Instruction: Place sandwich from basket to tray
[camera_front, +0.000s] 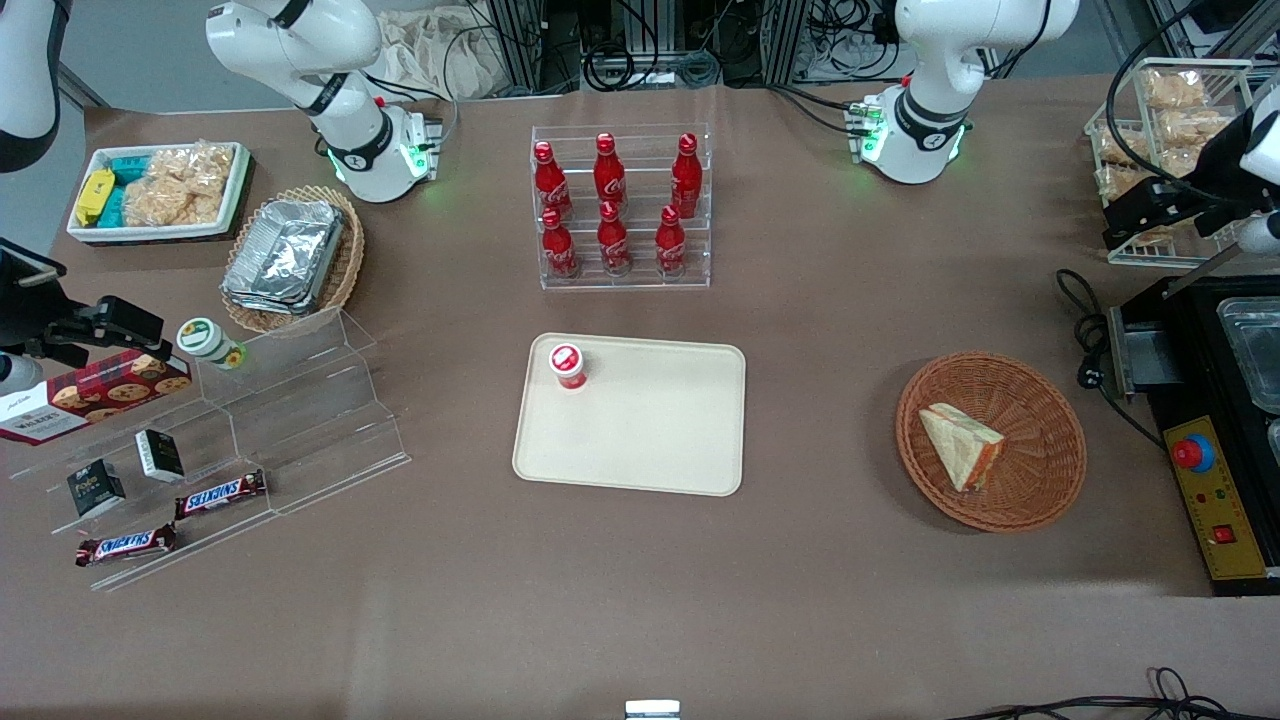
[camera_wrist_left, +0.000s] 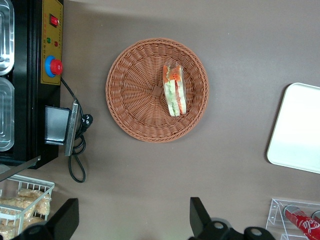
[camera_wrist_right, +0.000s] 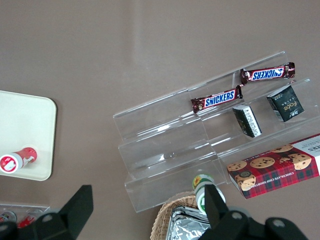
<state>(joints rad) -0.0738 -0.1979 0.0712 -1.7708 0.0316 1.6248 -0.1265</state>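
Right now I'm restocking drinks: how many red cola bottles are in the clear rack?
6 red cola bottles stand in the clear rack: three in the row nearer the front camera, three in the row above. None looks hidden. The gripper hangs open, high above the table.

Sandwich (camera_front: 961, 446) in basket (camera_front: 1040, 400), tray (camera_front: 650, 440) apart, gripper (camera_front: 1150, 215) raised, perhaps above wire rack (camera_front: 1180, 150)

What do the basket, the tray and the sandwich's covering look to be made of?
Basket: reddish-brown woven wicker, going by the visible weave.
Tray: smooth cream plastic, likely, with a low moulded rim and matte look.
Sandwich: pale bread under what seems clear film, glinting in the wrist view.
The gripper is open, high above the table beside the basket.
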